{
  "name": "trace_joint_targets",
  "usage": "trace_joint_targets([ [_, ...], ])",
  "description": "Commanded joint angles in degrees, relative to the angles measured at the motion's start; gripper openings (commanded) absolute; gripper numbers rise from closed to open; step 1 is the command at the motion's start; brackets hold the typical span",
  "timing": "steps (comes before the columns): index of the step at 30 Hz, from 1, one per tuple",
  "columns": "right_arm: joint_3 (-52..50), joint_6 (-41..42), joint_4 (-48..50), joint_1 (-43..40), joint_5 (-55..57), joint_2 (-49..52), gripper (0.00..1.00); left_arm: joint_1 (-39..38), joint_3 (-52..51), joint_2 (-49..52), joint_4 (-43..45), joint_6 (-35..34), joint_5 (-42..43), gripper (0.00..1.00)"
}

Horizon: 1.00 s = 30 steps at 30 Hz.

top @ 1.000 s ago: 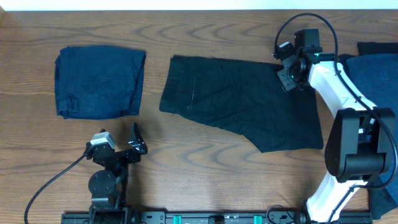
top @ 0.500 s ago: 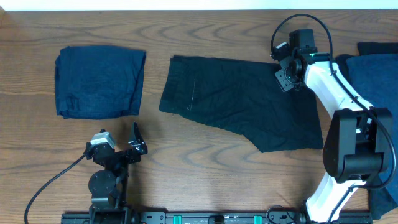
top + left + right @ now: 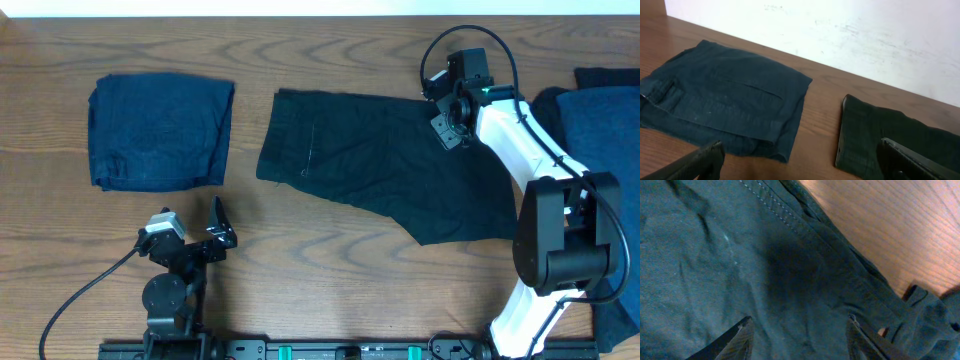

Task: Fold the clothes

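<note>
Though seemingly clear, right tool (image 3: 800, 326) overhangs garment (image 3: 380, 165) edge.

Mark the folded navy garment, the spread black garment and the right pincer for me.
folded navy garment (image 3: 160, 132): overhead view, middle of its top layer.
spread black garment (image 3: 370, 165): overhead view, centre of the flat cloth.
right pincer (image 3: 800, 342): right wrist view, midway between its fingertips.

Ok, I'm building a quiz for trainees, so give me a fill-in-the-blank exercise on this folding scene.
1. The folded navy garment lies to the ____ of the spread black garment.
2. The garment under the right gripper is coloured ____.
3. The left gripper has its jaws ____, holding nothing.
Missing words: left; black; open.
</note>
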Motion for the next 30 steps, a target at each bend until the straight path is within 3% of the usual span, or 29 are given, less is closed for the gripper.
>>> trace_joint_targets([
  [1, -0.1, -0.6, -0.2, 0.4, 1.6, 0.6, 0.58, -0.2, -1.2, -0.4, -2.1, 0.8, -0.9, 0.98],
  [7, -0.1, -0.5, 1.8, 0.1, 2.0, 0.6, 0.59, -0.2, -1.2, -0.4, -2.1, 0.8, -0.9, 0.98],
  [11, -0.1, 4.3, 5.8, -1.5, 2.0, 0.6, 0.75, -0.2, -1.2, -0.4, -2.1, 0.8, -0.9, 0.98],
  [16, -0.1, 6.6, 6.5, -5.8, -4.7, 0.6, 0.73, -0.2, -1.2, -0.4, -2.1, 0.8, -0.9, 0.98],
  [21, -0.1, 8.3, 6.7, -11.3, -16.5, 0.9, 0.64, -0.2, -1.2, -0.4, -2.1, 0.8, -0.9, 0.98],
  [30, -0.1, 8.7, 7.0, -15.9, -22.1, 1.3, 0.54, -0.2, -1.2, -0.4, -2.1, 0.8, -0.9, 0.98],
])
